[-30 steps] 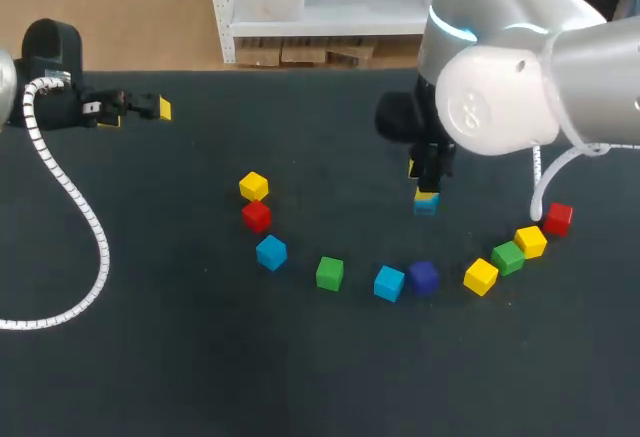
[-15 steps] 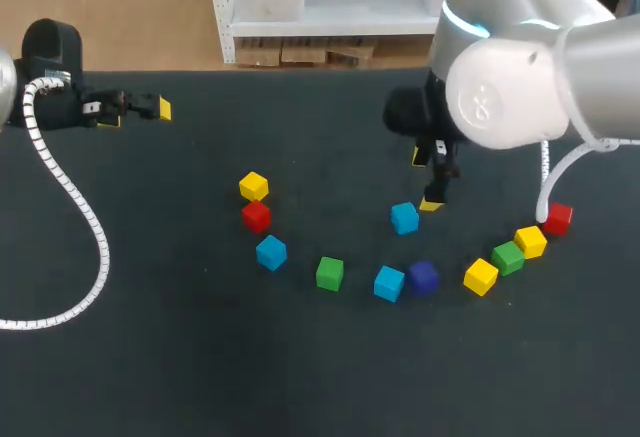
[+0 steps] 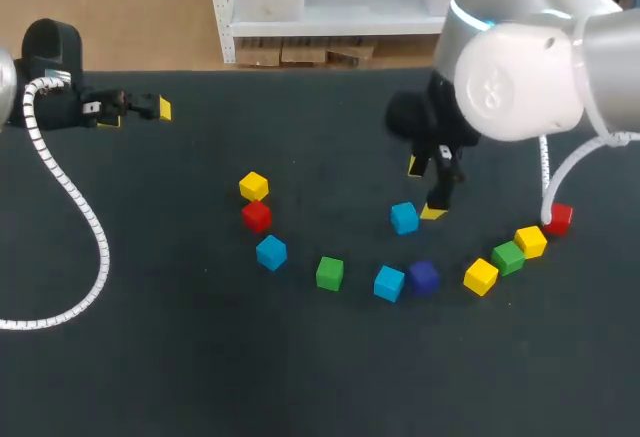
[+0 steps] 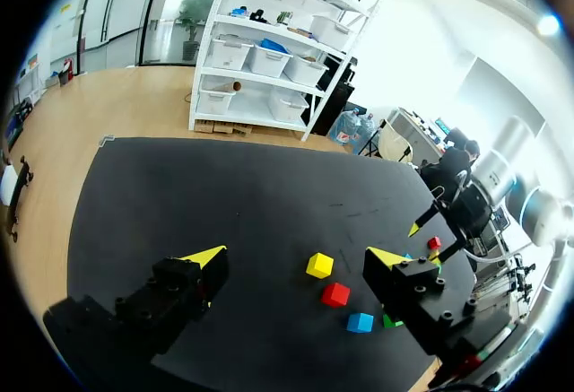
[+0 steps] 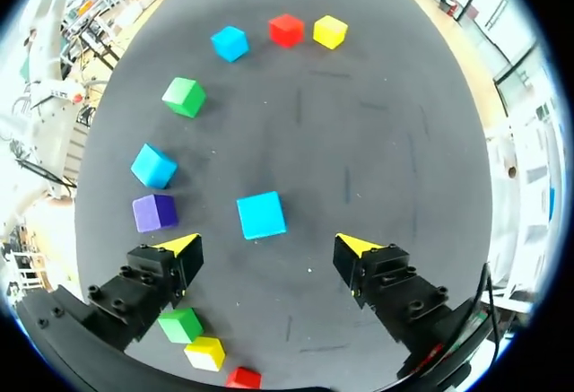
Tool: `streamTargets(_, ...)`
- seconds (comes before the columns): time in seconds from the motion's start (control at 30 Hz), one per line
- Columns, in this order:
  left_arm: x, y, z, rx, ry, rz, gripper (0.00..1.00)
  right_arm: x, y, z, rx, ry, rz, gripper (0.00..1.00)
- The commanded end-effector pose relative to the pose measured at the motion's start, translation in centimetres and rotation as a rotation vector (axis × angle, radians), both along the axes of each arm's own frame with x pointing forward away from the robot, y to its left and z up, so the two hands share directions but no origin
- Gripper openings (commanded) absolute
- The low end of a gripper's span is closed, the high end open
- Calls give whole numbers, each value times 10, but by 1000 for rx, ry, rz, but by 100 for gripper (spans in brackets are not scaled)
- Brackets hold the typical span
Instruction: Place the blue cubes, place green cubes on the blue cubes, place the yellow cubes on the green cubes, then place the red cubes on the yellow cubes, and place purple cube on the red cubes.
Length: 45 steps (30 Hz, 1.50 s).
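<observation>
With one blue cube (image 3: 404, 218) lying alone on the worktop (image 3: 180, 357) below the wide-open, empty right tool (image 3: 424, 189), nothing is stacked and every tier remains.

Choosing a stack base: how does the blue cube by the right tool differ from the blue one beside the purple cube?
The near blue cube stands alone, just ahead of the right tool; the far blue cube sits off to its side, close beside the purple cube. Same colour, similar size.
</observation>
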<state>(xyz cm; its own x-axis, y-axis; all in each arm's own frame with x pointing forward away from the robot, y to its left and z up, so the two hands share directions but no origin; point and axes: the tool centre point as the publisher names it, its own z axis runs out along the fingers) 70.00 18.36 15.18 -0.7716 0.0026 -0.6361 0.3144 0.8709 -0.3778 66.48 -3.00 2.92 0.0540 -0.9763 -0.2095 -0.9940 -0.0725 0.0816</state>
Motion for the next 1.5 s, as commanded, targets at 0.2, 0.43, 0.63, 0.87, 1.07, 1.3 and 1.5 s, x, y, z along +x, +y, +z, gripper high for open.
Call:
streamTargets(0.2,-1,1,-1,-7,-6,-4,100,-22,10,-9,-6,-63,56,78)
streamTargets(0.43,-1,1,-1,-7,-6,-4,100,-30,13,-24,-40,-107,120,44)
streamTargets(0.63,-1,1,-1,-7,-6,-4,100,-28,13,-30,-58,-163,143,42)
streamTargets(0.87,-1,1,-1,-7,-6,-4,100,-21,13,-20,-36,-184,128,100)
streamTargets(1.07,-1,1,-1,-7,-6,-4,100,-14,14,-17,-44,-193,132,100)
streamTargets(1.3,-1,1,-1,-7,-6,-4,100,-4,20,-26,-62,-181,149,100)
streamTargets(1.5,-1,1,-1,-7,-6,-4,100,7,24,-32,-75,-191,160,100)
